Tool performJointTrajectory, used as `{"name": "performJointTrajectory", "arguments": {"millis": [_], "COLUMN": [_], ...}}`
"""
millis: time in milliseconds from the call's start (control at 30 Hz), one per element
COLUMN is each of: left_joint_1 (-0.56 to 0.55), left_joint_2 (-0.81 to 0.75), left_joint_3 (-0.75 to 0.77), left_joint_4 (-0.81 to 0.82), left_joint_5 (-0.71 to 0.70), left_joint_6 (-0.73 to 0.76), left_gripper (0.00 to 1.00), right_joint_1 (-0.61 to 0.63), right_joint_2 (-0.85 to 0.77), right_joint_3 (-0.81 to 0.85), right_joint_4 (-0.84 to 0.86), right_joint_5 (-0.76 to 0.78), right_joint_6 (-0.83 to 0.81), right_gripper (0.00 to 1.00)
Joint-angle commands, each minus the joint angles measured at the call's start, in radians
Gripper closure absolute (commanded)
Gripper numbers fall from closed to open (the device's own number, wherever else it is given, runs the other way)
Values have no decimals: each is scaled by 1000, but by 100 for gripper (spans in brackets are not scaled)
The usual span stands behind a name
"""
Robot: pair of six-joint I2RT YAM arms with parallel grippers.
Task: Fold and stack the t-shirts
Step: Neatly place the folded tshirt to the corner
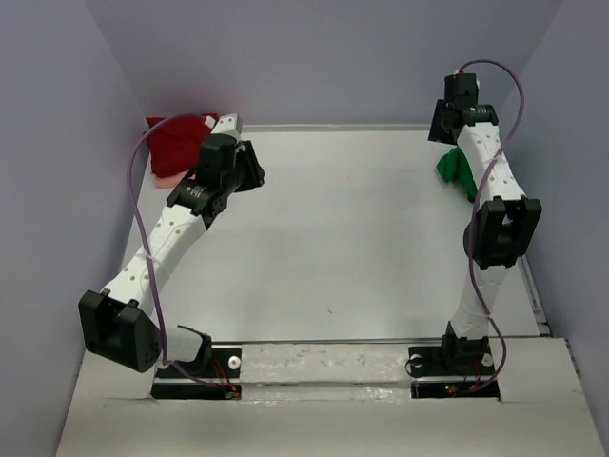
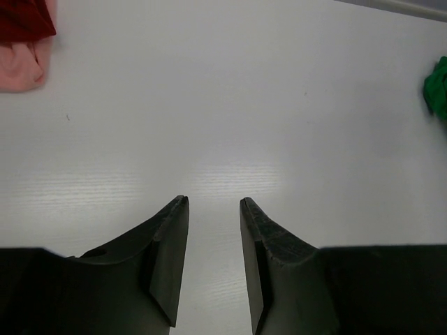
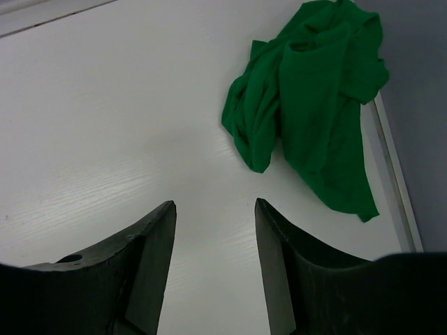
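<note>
The dark red t-shirt (image 1: 181, 140) lies folded in the far left corner, on top of the pale pink t-shirt (image 1: 166, 175). Both show at the upper left of the left wrist view, red (image 2: 24, 17) over pink (image 2: 21, 64). The green t-shirt (image 3: 314, 98) lies bunched by the table's right edge (image 1: 455, 169). My left gripper (image 2: 214, 200) hovers open over bare table just right of the red and pink pile (image 1: 247, 168). My right gripper (image 3: 215, 202) stands open, empty, just short of the green shirt (image 1: 445, 121).
The white table (image 1: 352, 238) is boxed in by grey walls at the left, back and right. A raised rim (image 3: 394, 188) runs along the right edge beside the green shirt. Both arm bases sit at the near edge.
</note>
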Motion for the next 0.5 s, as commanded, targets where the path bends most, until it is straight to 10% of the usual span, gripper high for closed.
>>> {"name": "performJointTrajectory", "arguments": {"millis": [0,467], "left_joint_1": [-6,-69], "left_joint_2": [-23,-29], "left_joint_3": [-10,24], "left_joint_4": [47,-16], "left_joint_5": [-58,-176], "left_joint_6": [4,-16], "left_gripper": [55,52], "right_joint_1": [-65,-65], "right_joint_2": [-79,-554], "right_joint_3": [-65,-507], "right_joint_4": [108,300], "right_joint_5": [-45,-316], "right_joint_6": [-44,60], "right_gripper": [45,20]}}
